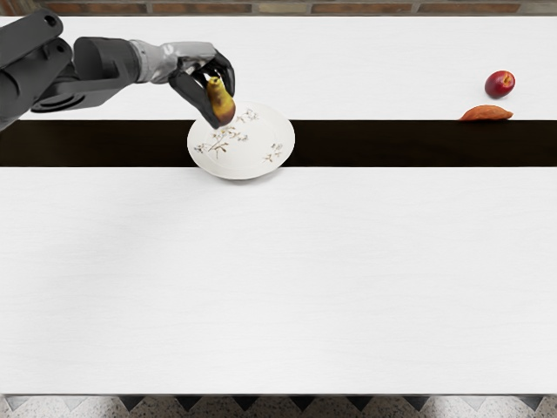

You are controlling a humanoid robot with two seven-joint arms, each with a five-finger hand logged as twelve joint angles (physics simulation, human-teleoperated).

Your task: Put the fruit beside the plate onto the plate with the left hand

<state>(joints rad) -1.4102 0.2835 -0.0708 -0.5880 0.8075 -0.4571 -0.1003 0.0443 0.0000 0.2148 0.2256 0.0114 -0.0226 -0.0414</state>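
A white plate (252, 152) with a floral pattern sits across the dark gap between two white table surfaces. My left hand (207, 83) reaches in from the left and is shut on a yellow-brown pear (221, 102). The pear stands upright in the black fingers, over the plate's upper left rim. I cannot tell whether the pear touches the plate. The right arm does not show.
A red apple (499, 84) and an orange, flat elongated object (486, 113) lie at the far right of the back table (365, 70). The dark gap (418, 144) runs across the picture. The wide front table (278, 279) lies below.
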